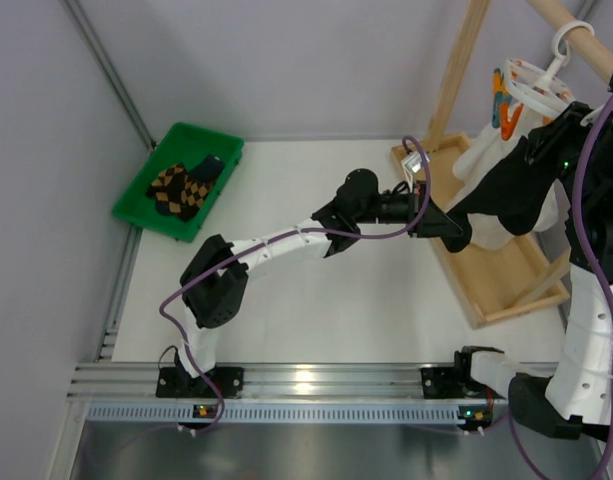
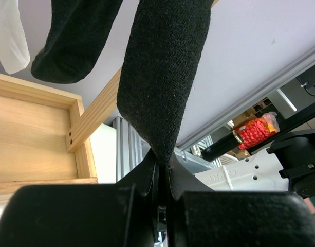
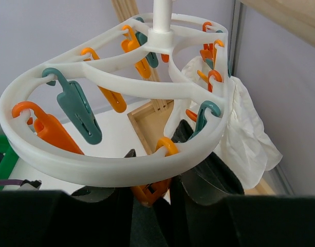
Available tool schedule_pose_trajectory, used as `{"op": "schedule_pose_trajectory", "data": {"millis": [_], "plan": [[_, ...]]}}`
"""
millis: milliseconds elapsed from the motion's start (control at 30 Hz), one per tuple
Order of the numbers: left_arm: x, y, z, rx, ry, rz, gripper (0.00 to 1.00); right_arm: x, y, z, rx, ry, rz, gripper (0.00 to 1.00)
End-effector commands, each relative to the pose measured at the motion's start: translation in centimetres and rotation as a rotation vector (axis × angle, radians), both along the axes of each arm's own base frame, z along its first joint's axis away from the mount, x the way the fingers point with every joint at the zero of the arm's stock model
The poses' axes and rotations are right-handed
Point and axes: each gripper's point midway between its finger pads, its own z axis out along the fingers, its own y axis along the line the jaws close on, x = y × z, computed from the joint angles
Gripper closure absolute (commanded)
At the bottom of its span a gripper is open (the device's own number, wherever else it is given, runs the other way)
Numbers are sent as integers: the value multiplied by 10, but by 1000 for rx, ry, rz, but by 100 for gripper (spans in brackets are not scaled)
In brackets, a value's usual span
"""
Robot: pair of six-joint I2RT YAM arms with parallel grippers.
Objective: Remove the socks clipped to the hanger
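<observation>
The white round hanger (image 1: 531, 88) hangs from a wooden bar at the far right, with orange and teal clips on its rings. Plain black socks (image 1: 506, 195) hang under it. My left gripper (image 1: 454, 230) is shut on the lower tip of one black sock (image 2: 162, 77); a second black sock (image 2: 70, 51) hangs to its left. My right gripper (image 3: 152, 200) is up under the hanger's ring (image 3: 111, 164), its fingers pinched on an orange clip (image 3: 154, 188) that holds dark sock fabric. Two argyle socks (image 1: 176, 190) lie in a green tray.
The green tray (image 1: 136, 195) sits at the far left of the table. A wooden rack frame (image 1: 506, 280) stands under the hanger at the right. A white cloth (image 3: 244, 139) hangs from the hanger's far side beside the socks.
</observation>
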Motion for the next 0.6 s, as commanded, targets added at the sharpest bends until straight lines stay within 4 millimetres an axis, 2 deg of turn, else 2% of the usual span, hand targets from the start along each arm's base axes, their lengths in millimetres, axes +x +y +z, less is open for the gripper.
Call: {"op": "schedule_pose_trajectory", "data": {"millis": [0,67,133,267,567], "plan": [[-5,11,29,-63,-43,-7,100,3,2,9,1,-38,4,100],[-5,10,29,-64,-44,-12,100,0,2,12,0,-44,4,71],[-5,10,30,-66,-47,-13,100,-3,6,14,-1,-56,22,62],[-4,11,31,-66,-48,-13,100,-14,7,25,-16,-93,28,60],[-5,13,30,-65,-49,-19,100,-14,10,26,-16,-104,47,59]]}}
